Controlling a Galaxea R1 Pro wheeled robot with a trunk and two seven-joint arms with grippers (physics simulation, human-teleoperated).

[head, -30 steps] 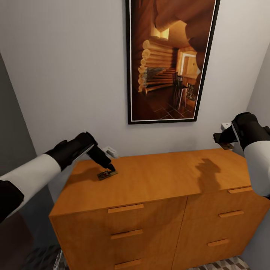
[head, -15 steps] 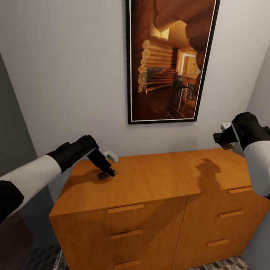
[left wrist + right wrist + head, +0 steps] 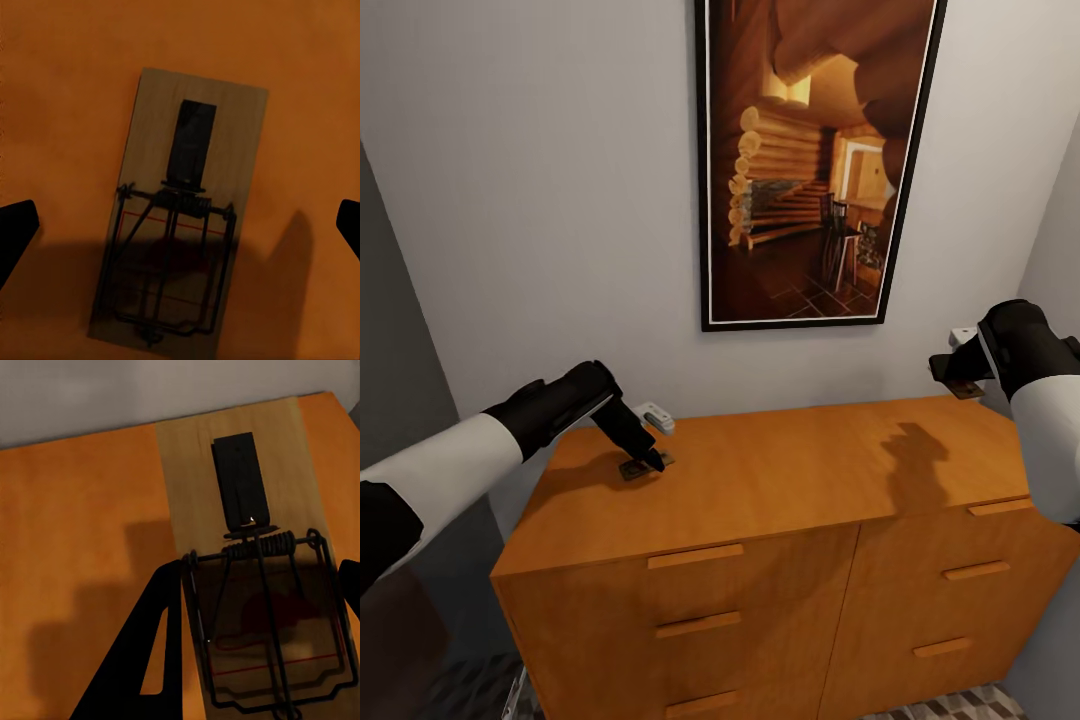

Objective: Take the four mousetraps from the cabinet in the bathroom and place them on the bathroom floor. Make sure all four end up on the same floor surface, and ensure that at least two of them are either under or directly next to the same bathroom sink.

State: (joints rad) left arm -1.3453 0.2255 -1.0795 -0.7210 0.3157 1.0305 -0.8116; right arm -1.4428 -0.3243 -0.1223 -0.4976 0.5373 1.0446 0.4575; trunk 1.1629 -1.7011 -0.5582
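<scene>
Left gripper [image 3: 657, 462] above mousetrap [image 3: 180, 214] on cabinet [image 3: 780, 470]; its fingers [image 3: 15, 232] wide apart, empty, straddling board across short side. You descend straight.

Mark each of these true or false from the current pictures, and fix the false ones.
1. A mousetrap lies on top of the cabinet under the left gripper. True.
2. In the left wrist view the left gripper's fingers are clamped on that mousetrap. False: the fingertips stand apart on either side of the board, not touching it.
3. The right gripper holds a second mousetrap raised above the cabinet. True.
4. A cabinet drawer stands open. False: all the drawer fronts are flush.
5. A mirror hangs on the wall. False: it is a framed picture of a log interior.
</scene>
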